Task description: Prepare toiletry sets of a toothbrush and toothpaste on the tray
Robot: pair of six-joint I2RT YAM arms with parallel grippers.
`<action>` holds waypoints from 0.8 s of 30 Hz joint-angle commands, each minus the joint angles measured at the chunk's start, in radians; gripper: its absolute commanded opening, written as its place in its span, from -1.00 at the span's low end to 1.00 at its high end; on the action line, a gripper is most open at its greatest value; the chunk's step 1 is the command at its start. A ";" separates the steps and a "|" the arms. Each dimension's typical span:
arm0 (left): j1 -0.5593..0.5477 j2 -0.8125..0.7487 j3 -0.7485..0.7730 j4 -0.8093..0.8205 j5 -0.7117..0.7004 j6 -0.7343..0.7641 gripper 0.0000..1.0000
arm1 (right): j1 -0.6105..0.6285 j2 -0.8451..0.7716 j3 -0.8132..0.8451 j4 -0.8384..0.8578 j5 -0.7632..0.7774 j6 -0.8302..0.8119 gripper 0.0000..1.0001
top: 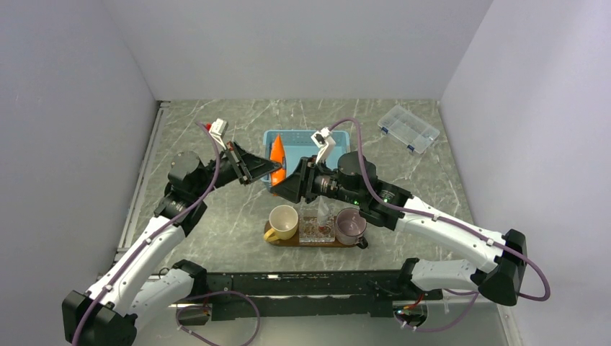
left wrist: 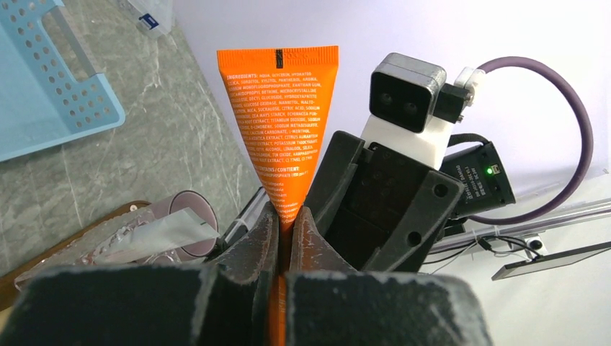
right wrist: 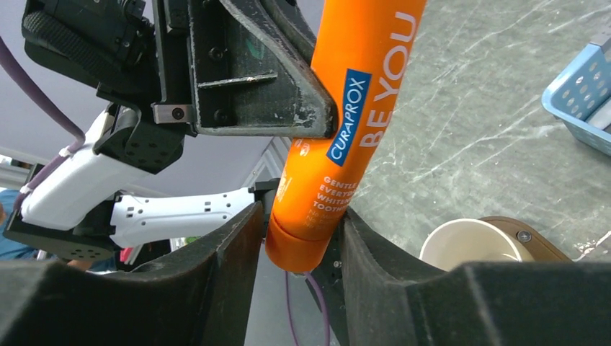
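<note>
The bright orange toothpaste (top: 277,153) tube hangs in the air over the near edge of the blue basket. My left gripper (left wrist: 287,216) is shut on its flat crimped half, and the tube (left wrist: 281,108) fans out beyond the fingers. My right gripper (right wrist: 302,216) faces it from the other side, jaws astride the cap end (right wrist: 306,241). The right finger touches the tube and a gap shows at the left finger. The dark wooden tray (top: 360,244) lies just below. I cannot make out a toothbrush in any view.
On the tray stand a yellow cup (top: 283,221), a clear glass (top: 317,225) with a clear wrapper (left wrist: 176,227) at its mouth and a purple cup. The blue basket (top: 342,144) sits behind the grippers. A clear compartment box (top: 408,128) lies at the back right.
</note>
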 commanded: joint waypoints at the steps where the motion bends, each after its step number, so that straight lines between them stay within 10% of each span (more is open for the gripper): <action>1: 0.004 -0.027 -0.013 0.087 0.012 -0.017 -1.00 | 0.008 0.005 -0.003 0.073 0.007 0.012 -0.17; 9: 0.004 -0.029 -0.011 0.075 0.022 -0.007 -0.99 | 0.009 -0.002 -0.002 0.065 0.011 0.006 -0.68; 19: 0.004 -0.025 -0.018 0.047 0.017 0.014 0.20 | 0.008 -0.041 -0.011 0.014 0.059 -0.028 -0.80; 24: 0.004 -0.022 0.018 -0.039 0.031 0.065 0.41 | 0.009 -0.052 0.021 -0.110 0.093 -0.100 -0.85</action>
